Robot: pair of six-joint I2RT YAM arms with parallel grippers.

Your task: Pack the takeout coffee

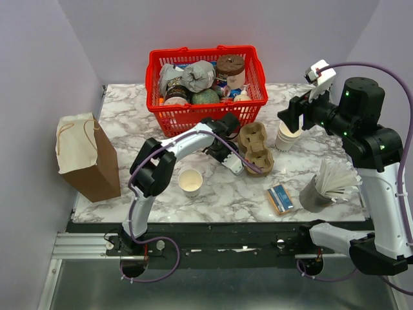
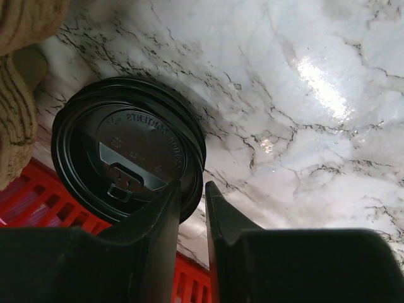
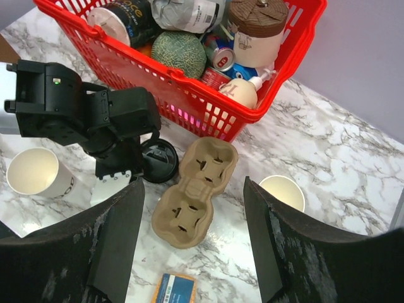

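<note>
The takeout coffee [image 1: 190, 182] stands lidless on the surface, near and left of the cup carrier [image 1: 255, 148] — capping it looks like the step in hand. The left pincer [image 2: 192, 184] straddles the rim of the black lid [image 2: 126, 145], jaws almost together; whether it truly pinches, I cannot tell. Next comes a firm pinch and lift. The right pincer [image 3: 194, 183] hangs wide apart, empty.

Marble-pattern table top [image 1: 232, 194], white with grey veining. Plain lavender walls [image 1: 271, 22] at 9, 12 and 3 o'clock. Light glare [image 2: 322, 82] on marble.
</note>
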